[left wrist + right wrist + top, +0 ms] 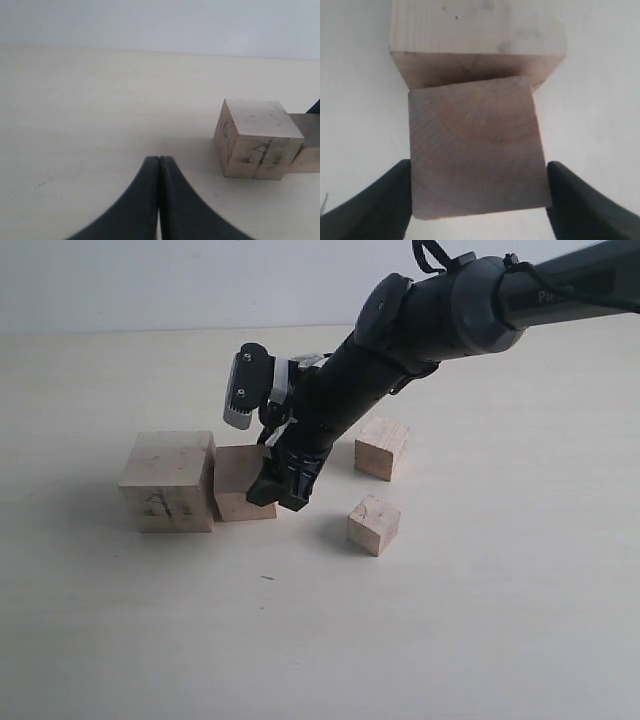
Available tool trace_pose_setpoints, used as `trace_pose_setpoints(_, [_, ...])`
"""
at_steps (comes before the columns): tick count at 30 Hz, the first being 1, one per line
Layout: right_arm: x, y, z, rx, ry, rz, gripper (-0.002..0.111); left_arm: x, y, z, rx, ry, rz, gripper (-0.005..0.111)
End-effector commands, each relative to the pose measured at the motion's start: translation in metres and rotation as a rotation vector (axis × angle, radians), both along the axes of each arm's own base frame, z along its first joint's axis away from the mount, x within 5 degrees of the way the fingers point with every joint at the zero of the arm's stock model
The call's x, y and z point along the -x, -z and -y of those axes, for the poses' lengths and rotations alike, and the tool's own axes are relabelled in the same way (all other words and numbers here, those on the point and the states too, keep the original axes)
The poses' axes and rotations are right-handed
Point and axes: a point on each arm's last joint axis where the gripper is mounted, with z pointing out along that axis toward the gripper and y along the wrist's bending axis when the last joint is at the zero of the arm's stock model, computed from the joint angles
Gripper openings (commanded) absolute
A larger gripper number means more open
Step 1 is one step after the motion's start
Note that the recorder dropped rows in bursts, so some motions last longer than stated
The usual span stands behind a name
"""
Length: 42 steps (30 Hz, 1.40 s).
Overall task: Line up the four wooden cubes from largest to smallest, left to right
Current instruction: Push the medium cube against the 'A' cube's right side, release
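The largest wooden cube (166, 481), with dark scribbles on its front face, stands on the left of the table. A mid-sized cube (238, 483) sits against its right side, turned slightly askew. My right gripper (279, 488) reaches down over this cube. In the right wrist view its black fingers (387, 197) press both sides of the cube (475, 150), with the largest cube (475, 40) just beyond. Two smaller cubes (382, 447) (374, 524) stand apart to the right. My left gripper (159, 161) is shut on nothing, high over the table short of the largest cube (257, 140).
The pale tabletop (480, 640) stretches bare in front of and to the right of the cubes. The right arm (440, 320) slants in from the upper right, passing above the farther small cube.
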Motion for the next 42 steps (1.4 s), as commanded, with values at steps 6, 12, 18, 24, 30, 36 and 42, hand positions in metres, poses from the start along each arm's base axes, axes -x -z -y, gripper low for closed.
trace_pose_setpoints(6, [-0.002, 0.008, -0.003, -0.034, 0.007, 0.017, 0.0, 0.0, 0.0, 0.0, -0.001, 0.003, 0.011, 0.0])
trace_pose_setpoints(12, [-0.003, 0.022, -0.003, -0.014, 0.021, 0.006, 0.0, 0.0, 0.0, 0.0, -0.001, 0.003, 0.011, 0.0])
trace_pose_setpoints(18, [-0.003, 0.022, -0.003, -0.014, -0.029, 0.035, 0.0, 0.0, 0.0, 0.0, -0.001, 0.003, 0.011, 0.0])
trace_pose_setpoints(24, [-0.002, 0.022, -0.003, -0.016, -0.062, 0.056, 0.0, 0.0, 0.0, 0.0, -0.001, 0.003, 0.011, 0.0])
trace_pose_setpoints(30, [-0.002, 0.02, -0.005, -0.049, -0.026, 0.027, 0.0, 0.0, 0.0, 0.0, -0.001, 0.003, 0.011, 0.0])
trace_pose_setpoints(36, [-0.002, 0.019, -0.006, -0.061, -0.013, 0.014, 0.018, 0.0, 0.0, 0.0, -0.001, 0.003, 0.011, 0.0])
trace_pose_setpoints(42, [-0.002, 0.019, -0.007, -0.065, -0.005, 0.012, 0.055, 0.0, 0.0, 0.0, -0.001, 0.003, 0.011, 0.0])
